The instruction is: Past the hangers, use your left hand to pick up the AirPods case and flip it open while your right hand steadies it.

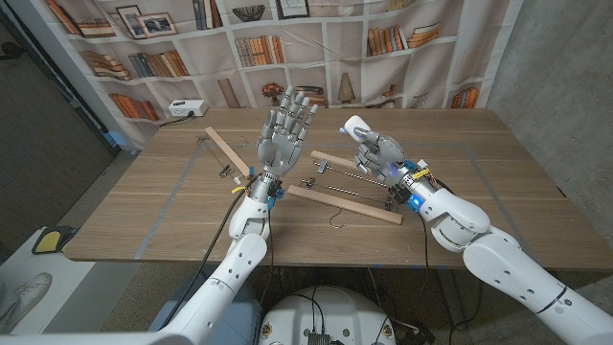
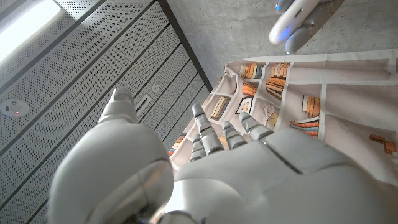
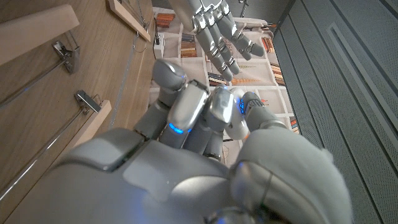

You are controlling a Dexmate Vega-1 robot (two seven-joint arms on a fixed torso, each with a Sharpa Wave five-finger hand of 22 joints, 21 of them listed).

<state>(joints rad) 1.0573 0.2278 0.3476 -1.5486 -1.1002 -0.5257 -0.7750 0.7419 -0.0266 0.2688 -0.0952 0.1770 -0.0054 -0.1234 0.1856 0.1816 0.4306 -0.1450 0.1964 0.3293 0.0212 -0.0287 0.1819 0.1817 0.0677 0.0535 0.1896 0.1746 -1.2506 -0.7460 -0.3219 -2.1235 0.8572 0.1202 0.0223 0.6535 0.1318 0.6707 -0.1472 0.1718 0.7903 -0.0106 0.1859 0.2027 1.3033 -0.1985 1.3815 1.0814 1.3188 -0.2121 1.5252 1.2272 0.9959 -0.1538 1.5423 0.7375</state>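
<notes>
The AirPods case [image 1: 356,126] is, as far as I can see, the small white rounded thing at the fingertips of my right hand, raised above the far end of the hangers, not on the table [image 1: 144,211]. I cannot tell if its lid is open. Beginning from the left: one wooden hanger [image 1: 224,149] lies alone at an angle on the table. Just beside it, my left hand [image 1: 284,134] stands high in the air, palm upright, fingers spread and reaching up, with nothing in it. In the left wrist view this hand [image 2: 236,162] points toward the bookshelf backdrop [image 2: 323,93]. To the right of that hanger two more hangers [image 1: 345,204] lie close together with their metal bars and clips between them. Over these my right hand [image 1: 378,149] has its fingers curled in, and it seems to hold the white case. In the right wrist view the right hand [image 3: 186,124] is clenched around a white rounded shape, with the free left hand [image 3: 214,28] beyond it.
</notes>
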